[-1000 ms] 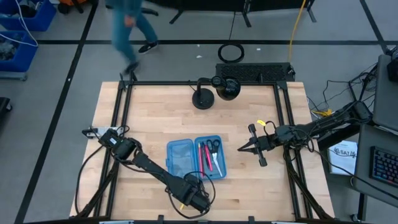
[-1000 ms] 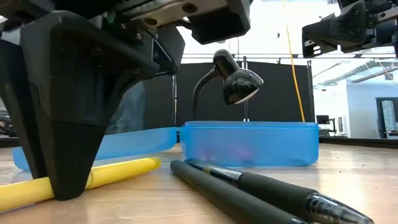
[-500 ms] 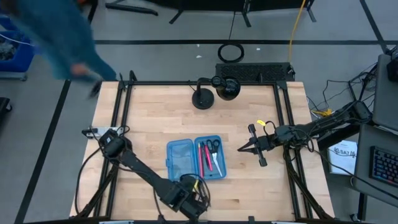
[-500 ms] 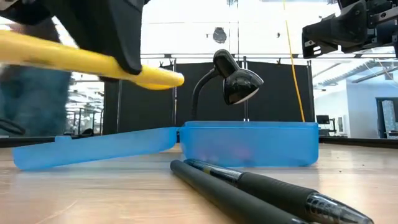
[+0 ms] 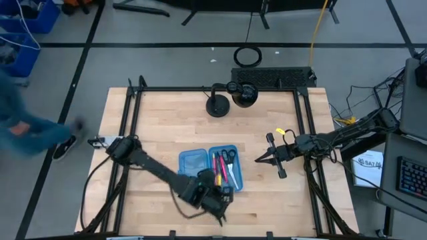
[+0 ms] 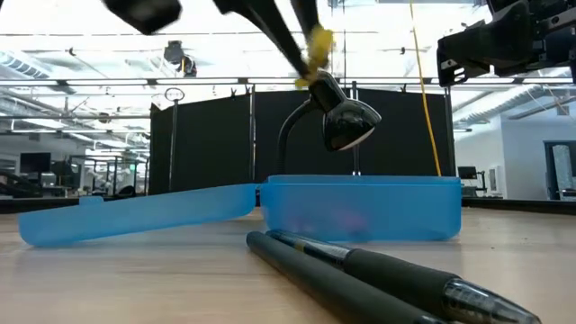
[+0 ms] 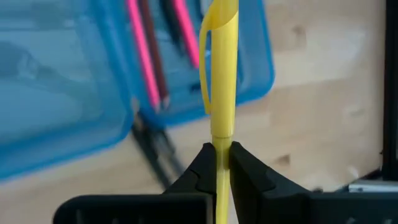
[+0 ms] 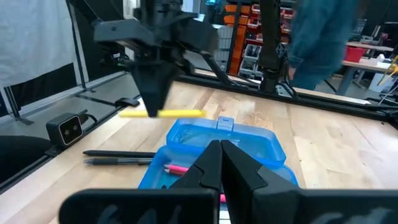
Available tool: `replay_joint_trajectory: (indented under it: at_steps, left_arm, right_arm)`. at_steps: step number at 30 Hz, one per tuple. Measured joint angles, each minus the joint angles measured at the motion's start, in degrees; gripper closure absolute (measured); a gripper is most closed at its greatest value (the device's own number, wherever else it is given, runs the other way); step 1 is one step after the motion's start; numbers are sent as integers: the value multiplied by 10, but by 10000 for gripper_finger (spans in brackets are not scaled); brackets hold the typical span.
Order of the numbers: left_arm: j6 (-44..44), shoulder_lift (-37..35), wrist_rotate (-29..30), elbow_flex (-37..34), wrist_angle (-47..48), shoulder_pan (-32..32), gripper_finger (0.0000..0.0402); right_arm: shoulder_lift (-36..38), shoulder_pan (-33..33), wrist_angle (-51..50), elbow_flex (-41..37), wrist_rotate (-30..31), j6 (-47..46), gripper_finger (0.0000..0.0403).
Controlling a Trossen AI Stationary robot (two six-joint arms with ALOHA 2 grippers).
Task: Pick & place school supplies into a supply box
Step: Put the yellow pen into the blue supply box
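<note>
In the high view, the left gripper (image 5: 215,193) is seen raised well over the near edge of the supply box (image 5: 208,169), pinching a yellow pen (image 5: 217,180) whose tip reaches from the gripper over the box's right half. Within that half, just beyond the gripper, pink pens (image 5: 217,164) and the scissors (image 5: 229,157) are already stowed; the lid half, to the gripper's left, is seen bare. The right gripper (image 5: 261,159) is held well apart from the box, over open tabletop (image 5: 167,120), its fingers pressed together on nothing.

In the low view, the yellow pen (image 6: 313,45) is shown lifted high above the box (image 6: 360,209), clamped in blurred dark fingers. Two black pens (image 6: 360,274) lie on the tabletop in front of the box, touching neither it nor any gripper; a desk lamp (image 6: 335,112) stands behind the box.

In the left wrist view, the pen (image 7: 222,81) is gripped between the two fingers (image 7: 202,171) near its lower part, its free end pointing over the box's (image 7: 93,137) filled half, where the pink pens (image 7: 144,53) lie just ahead. The black pens (image 7: 155,158) are below the gripper, beside the box's edge.

In the right wrist view, the right gripper's fingers (image 8: 208,165) are closed to a point, with the box (image 8: 242,140), the carried pen (image 8: 161,113) and the black pens (image 8: 118,157) ahead, and a person (image 8: 323,37) beyond the tabletop.

The task is judged partly done: the yellow pen remains to be released, and the two black pens to be collected.
</note>
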State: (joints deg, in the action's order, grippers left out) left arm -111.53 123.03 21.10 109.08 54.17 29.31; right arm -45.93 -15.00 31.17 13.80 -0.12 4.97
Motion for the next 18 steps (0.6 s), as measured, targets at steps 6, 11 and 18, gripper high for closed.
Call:
replay_joint_trajectory:
  at_steps: [6, 11, 18]
  left_arm:
    - [89, 0, -64, 1, -13, -79, 382]
    - [149, 10, -146, 1, -16, -144, 382]
    - [173, 21, -190, -3, 22, -194, 382]
  right_arm:
    - [0, 0, 1, 0, 0, 0, 403]
    - [0, 0, -2, 0, 0, 1, 403]
    - [0, 0, -2, 0, 0, 2, 403]
